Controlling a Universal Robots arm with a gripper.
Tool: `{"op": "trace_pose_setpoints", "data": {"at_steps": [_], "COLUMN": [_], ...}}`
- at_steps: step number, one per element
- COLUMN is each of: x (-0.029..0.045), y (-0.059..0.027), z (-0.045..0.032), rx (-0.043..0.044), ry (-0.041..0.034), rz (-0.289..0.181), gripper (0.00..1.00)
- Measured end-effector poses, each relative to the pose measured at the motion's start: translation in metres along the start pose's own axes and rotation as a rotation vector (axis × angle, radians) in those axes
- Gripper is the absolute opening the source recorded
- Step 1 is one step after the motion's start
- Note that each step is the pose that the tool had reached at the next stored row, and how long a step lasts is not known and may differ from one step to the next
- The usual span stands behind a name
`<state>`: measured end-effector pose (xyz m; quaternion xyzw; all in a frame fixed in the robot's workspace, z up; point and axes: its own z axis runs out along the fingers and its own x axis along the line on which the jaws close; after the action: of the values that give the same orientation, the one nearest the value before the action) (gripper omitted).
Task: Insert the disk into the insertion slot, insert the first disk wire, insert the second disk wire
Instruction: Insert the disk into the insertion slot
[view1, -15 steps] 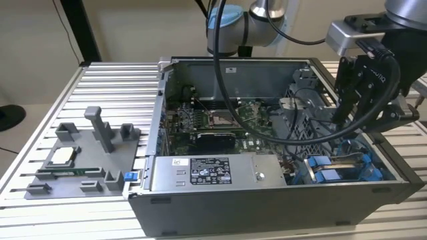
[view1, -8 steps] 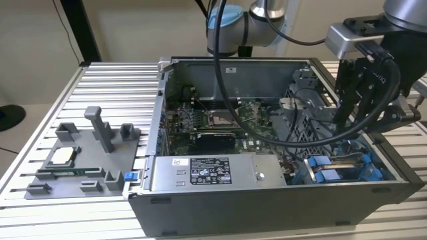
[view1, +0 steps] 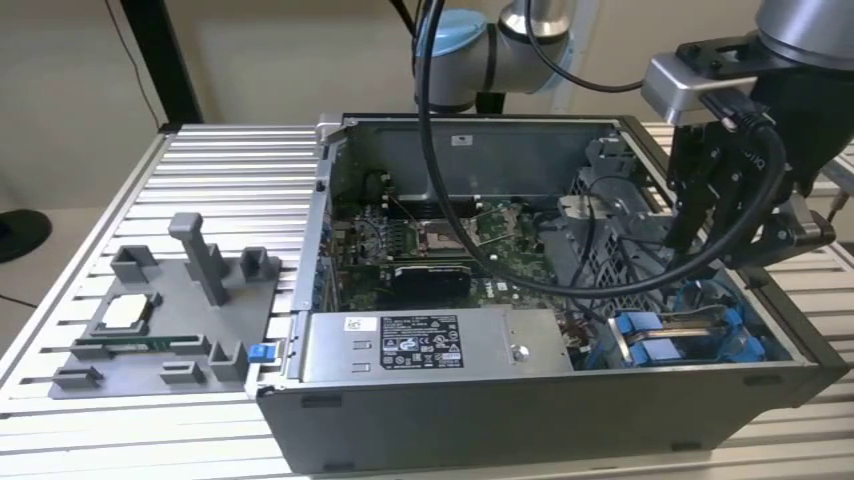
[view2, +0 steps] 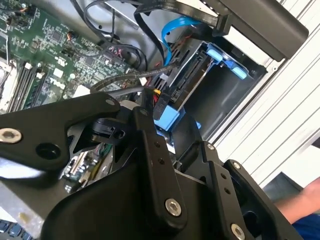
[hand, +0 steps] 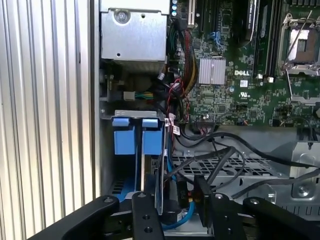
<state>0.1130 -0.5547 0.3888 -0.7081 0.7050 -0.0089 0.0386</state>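
First wrist view: gripper (hand: 184, 197), jaws apart, over the disk (hand: 152, 170) seated in the insertion slot (hand: 132, 114); wire plug (hand: 201, 195) wants square, gentle seating

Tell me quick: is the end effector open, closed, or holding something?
End effector: open. It hangs over the drive bay, with a black plug right beside it.
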Motion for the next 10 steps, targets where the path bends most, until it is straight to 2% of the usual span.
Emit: {"op": "trace_pose_setpoints", "data": {"at_steps": [9, 10], "x": [0.0001, 0.0001], "y": [0.0002, 0.0002], "z": [0.0018, 0.0019], "rx": [0.0123, 0.0135], "ry": [-0.0012, -0.0014], "rz": [0.000, 0.000], "gripper": [1.00, 0.00]}}
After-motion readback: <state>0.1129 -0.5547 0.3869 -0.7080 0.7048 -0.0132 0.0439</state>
